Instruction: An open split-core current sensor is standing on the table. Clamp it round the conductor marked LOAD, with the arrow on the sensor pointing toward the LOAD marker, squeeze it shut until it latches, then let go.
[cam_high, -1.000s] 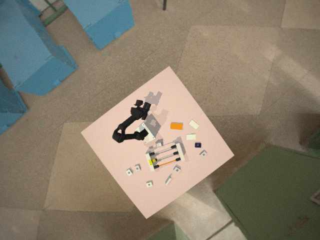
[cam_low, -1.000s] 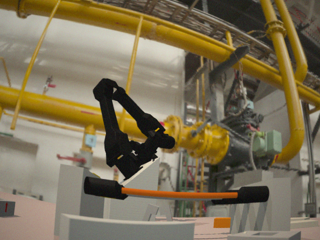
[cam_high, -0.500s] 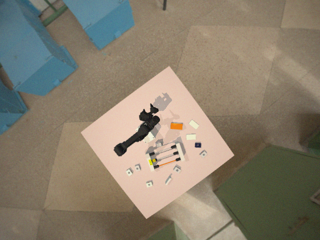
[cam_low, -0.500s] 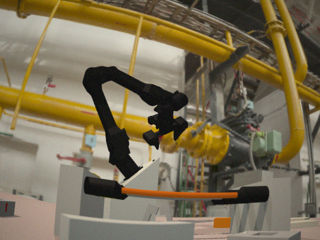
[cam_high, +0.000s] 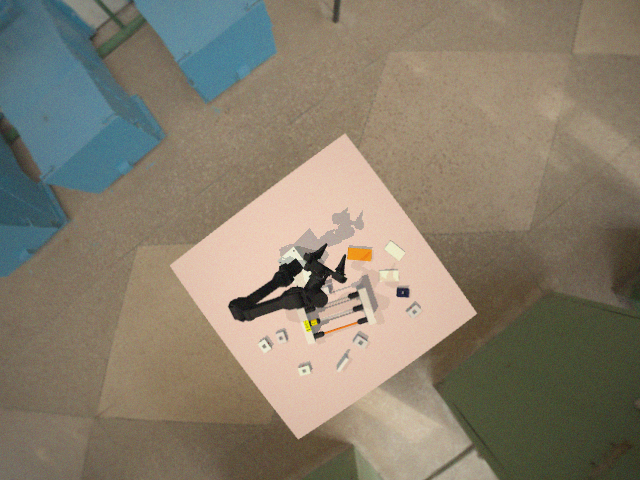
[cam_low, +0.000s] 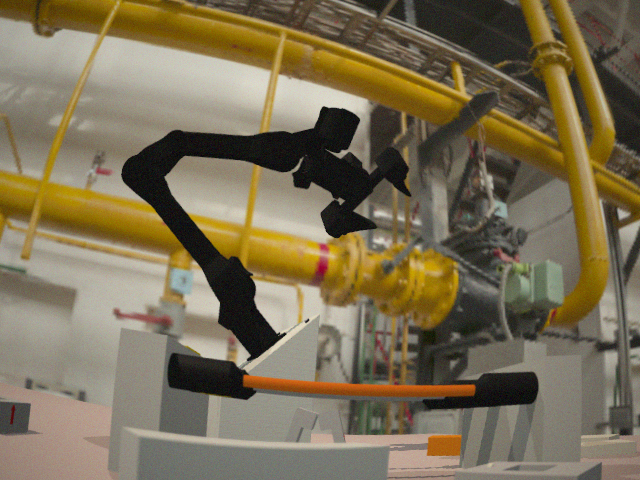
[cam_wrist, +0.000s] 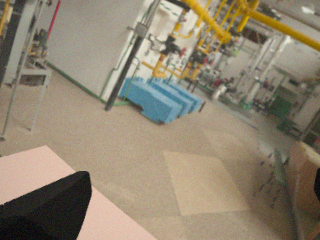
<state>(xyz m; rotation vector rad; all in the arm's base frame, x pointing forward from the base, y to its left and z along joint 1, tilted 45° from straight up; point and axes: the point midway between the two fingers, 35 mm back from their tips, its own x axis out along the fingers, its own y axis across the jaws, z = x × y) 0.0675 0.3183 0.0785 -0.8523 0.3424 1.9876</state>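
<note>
My gripper (cam_high: 334, 250) (cam_low: 392, 211) (cam_wrist: 203, 182) is open and empty, high above the table. The rack has a left post (cam_high: 310, 335) (cam_low: 139, 392) and a right post (cam_high: 367, 305) (cam_low: 555, 413). An orange conductor (cam_high: 341, 328) (cam_low: 359, 386), a pale middle conductor (cam_high: 338, 315) and another beyond it span the posts. Yellow labels (cam_high: 313, 322) sit at the left post; their text is unreadable. A small grey part (cam_high: 329, 286), possibly the open sensor, stands beyond the rack, partly hidden by the arm. A tilted grey piece (cam_low: 302, 424) shows low behind the orange conductor. The sensor's arrow is not identifiable.
An orange block (cam_high: 359, 253) (cam_low: 444, 445), cream blocks (cam_high: 394, 250) and a dark blue block (cam_high: 400, 292) lie right of the arm. Several small holed pieces (cam_high: 304, 368) surround the rack. A red-arrowed grey block (cam_low: 12, 417) stands far left. The arm base sits by a white wedge (cam_low: 289, 366).
</note>
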